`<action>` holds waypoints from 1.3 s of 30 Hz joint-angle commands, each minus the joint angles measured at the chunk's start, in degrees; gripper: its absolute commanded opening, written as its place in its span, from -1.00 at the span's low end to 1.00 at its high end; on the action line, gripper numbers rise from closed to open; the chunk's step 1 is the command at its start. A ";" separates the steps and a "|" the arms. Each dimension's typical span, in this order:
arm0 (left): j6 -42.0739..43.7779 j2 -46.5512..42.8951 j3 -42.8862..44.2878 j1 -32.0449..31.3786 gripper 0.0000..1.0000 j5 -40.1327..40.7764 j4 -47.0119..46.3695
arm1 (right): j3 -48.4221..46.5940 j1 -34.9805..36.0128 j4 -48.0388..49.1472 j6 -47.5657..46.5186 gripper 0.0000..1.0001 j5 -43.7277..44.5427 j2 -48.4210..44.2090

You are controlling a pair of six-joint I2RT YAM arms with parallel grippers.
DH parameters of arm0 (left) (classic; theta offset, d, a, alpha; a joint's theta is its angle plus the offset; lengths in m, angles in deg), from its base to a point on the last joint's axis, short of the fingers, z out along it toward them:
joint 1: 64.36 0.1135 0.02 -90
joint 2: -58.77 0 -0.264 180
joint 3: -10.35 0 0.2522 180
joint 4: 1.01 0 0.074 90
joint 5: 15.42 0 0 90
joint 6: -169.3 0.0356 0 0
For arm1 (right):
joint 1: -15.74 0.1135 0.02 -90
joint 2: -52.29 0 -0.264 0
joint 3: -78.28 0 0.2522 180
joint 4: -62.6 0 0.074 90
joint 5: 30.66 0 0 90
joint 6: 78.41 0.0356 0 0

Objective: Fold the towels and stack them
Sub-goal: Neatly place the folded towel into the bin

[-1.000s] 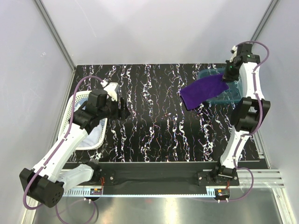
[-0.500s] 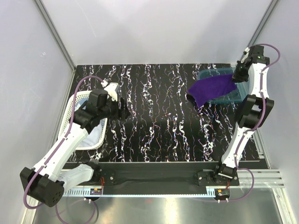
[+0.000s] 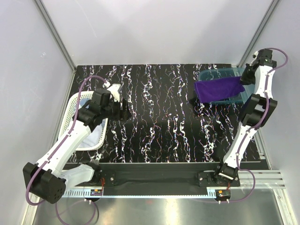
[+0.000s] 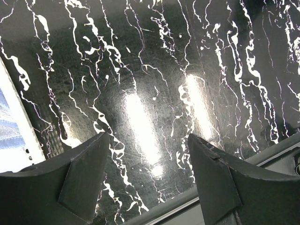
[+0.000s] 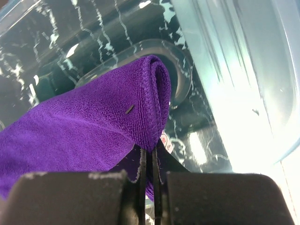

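A deep purple towel (image 3: 218, 89) hangs stretched over the translucent teal bin (image 3: 212, 73) at the back right. My right gripper (image 3: 245, 78) is shut on the towel's right end, at the far right edge. In the right wrist view the closed fingers (image 5: 149, 157) pinch a folded hem of the purple towel (image 5: 93, 122) above the bin's floor. My left gripper (image 3: 123, 109) hovers open over the bare tabletop, left of centre. In its own view the left gripper (image 4: 146, 138) holds nothing. A pale blue-white towel (image 3: 96, 136) lies in the white basket (image 3: 73, 110).
The white perforated basket sits at the table's left edge, under my left arm; its rim (image 4: 18, 117) shows at the left of the left wrist view. The teal bin's wall (image 5: 243, 70) rises right beside my right gripper. Enclosure walls stand close on both sides.
My right gripper has moved right, pulling the purple towel across the bin. The left arm has shifted only slightly, its gripper still open.
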 commanded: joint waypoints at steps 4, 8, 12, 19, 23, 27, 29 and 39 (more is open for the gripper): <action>0.90 0.17 0.89 0.20 0.49 -1.07 -1.99 | -1.64 -0.15 5.30 -0.99 -1.00 2.10 1.88; 0.98 0.17 0.71 0.20 0.49 -0.63 -2.26 | -2.68 -0.41 6.28 -2.93 -1.00 3.16 4.51; 1.07 1.40 1.15 0.20 0.49 -0.81 -1.91 | -2.87 -0.85 7.86 -3.45 -1.00 4.12 6.18; 0.99 2.28 1.85 0.20 0.50 -1.33 -2.61 | -3.83 -2.08 9.79 -4.42 -1.00 8.43 8.82; 0.98 3.68 2.38 0.20 0.50 -2.30 -2.35 | -3.75 -3.14 10.58 -4.07 -1.00 9.04 8.56; 0.81 3.60 2.20 0.20 0.51 -3.44 -2.96 | -4.27 -3.14 10.50 -4.86 -1.00 11.24 8.64; 0.72 3.77 2.38 0.37 0.51 -3.62 -3.05 | -4.89 -3.23 10.41 -5.30 -0.97 13.52 9.00; 0.63 3.68 2.20 0.28 0.52 -3.01 -2.96 | -4.54 -3.58 10.23 -2.85 0.01 11.61 6.63</action>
